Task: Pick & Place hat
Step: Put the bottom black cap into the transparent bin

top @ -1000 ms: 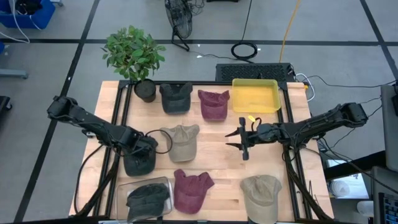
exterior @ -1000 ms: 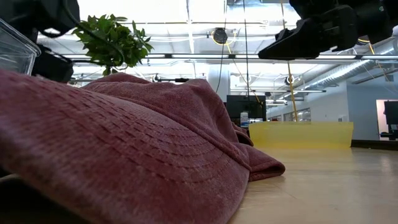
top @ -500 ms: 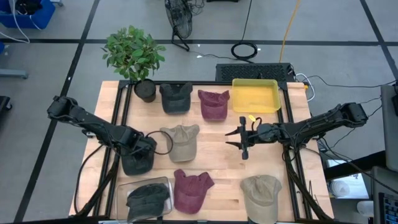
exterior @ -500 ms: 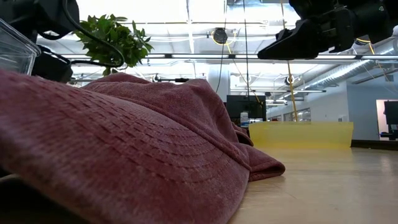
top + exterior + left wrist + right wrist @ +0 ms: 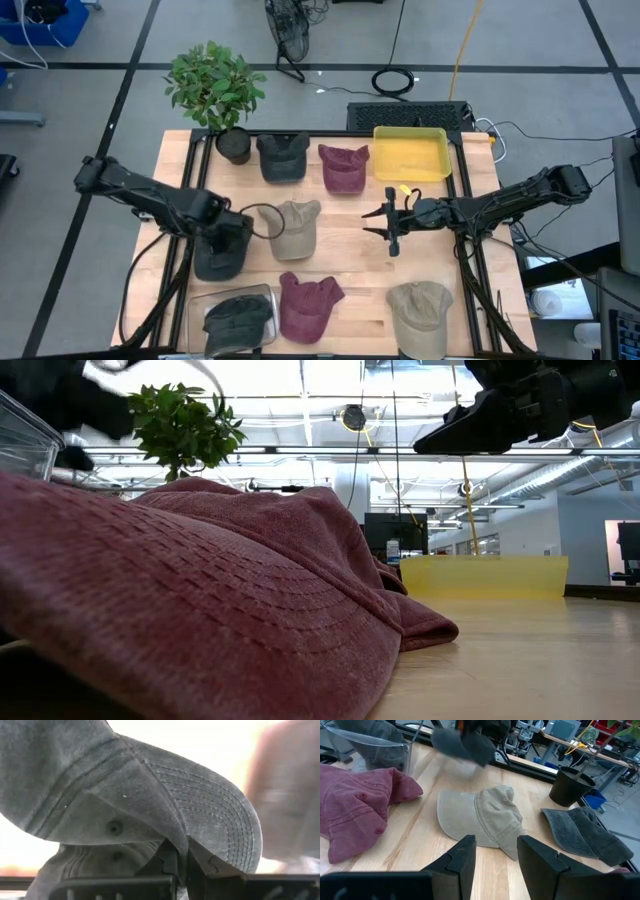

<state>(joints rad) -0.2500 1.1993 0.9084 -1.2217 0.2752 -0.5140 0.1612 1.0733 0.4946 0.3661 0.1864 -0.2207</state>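
High view: no brand, label or legible writing on any item. Left tool (image 5: 222, 232) sits over the left part of the bench (image 5: 350, 300), pinched shut on a dark grey hat (image 5: 220, 255); a second ago its fingers were spread wide around that hat, and the arm has since shifted slightly toward the bench's far edge. Right tool (image 5: 390, 223), fingers spread and empty, hangs over the bench centre, unchanged. Also on the bench: tan hat (image 5: 292, 228), maroon hat (image 5: 306, 306), second tan hat (image 5: 420, 314), clear bin (image 5: 198, 300) holding another dark hat, yellow tray (image 5: 410, 154), potted plant (image 5: 215, 90).

Low view: maroon hat (image 5: 200, 620) fills the foreground; yellow tray (image 5: 484, 576) behind it. Left arm shows as a blur at the upper left, sharper half a second ago. No readable text.

Left wrist view: dark grey hat (image 5: 125, 795) clamped by its crown between the closed fingers (image 5: 167, 865). No label visible.

Right wrist view: spread fingers (image 5: 462, 857) above the tan hat (image 5: 485, 817); dark grey hat (image 5: 462, 742) blurred, raised off the bench.
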